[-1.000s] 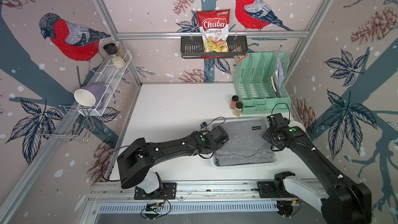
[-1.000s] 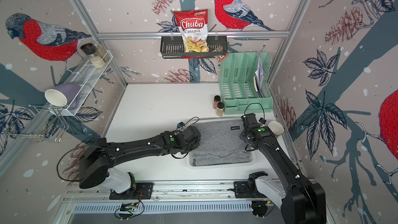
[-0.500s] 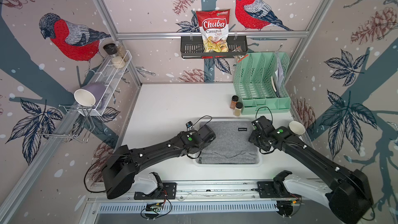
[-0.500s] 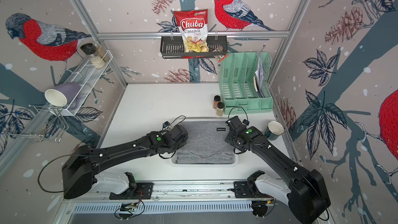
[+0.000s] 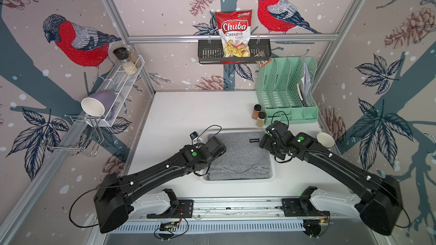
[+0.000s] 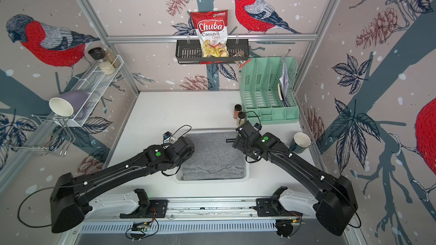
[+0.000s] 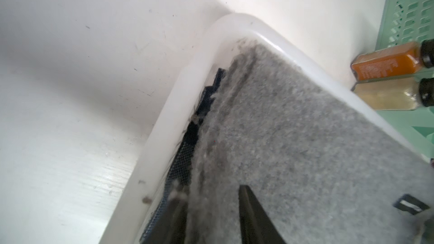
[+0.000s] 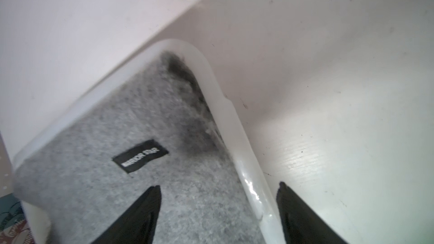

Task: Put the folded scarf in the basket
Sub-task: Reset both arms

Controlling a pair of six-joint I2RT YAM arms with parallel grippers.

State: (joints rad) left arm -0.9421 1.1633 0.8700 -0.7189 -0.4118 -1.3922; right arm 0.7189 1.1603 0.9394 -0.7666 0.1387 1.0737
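Observation:
The grey folded scarf point(image 5: 238, 156) lies flat inside the white basket point(image 5: 238, 180), near the table's front, in both top views. My left gripper point(image 7: 211, 192) is at the basket's left side, open. One finger is above the scarf's left edge point(image 7: 305, 149), the other over the scarf. My right gripper point(image 8: 219, 184) stands open astride the basket's right rim point(image 8: 225, 118), one finger above the scarf point(image 8: 117, 137), the other over the table. In the top views both wrists hide the fingertips.
Two spice jars point(image 5: 258, 115) stand just behind the basket's far right corner, in front of the mint-green file organiser point(image 5: 286, 95). A paper cup point(image 5: 325, 139) sits by the right wall. A black rack with a chips bag point(image 5: 233, 54) hangs on the back wall.
The basket with the scarf has slid left across the table, both arms moving with it. Both grippers have since opened wider.

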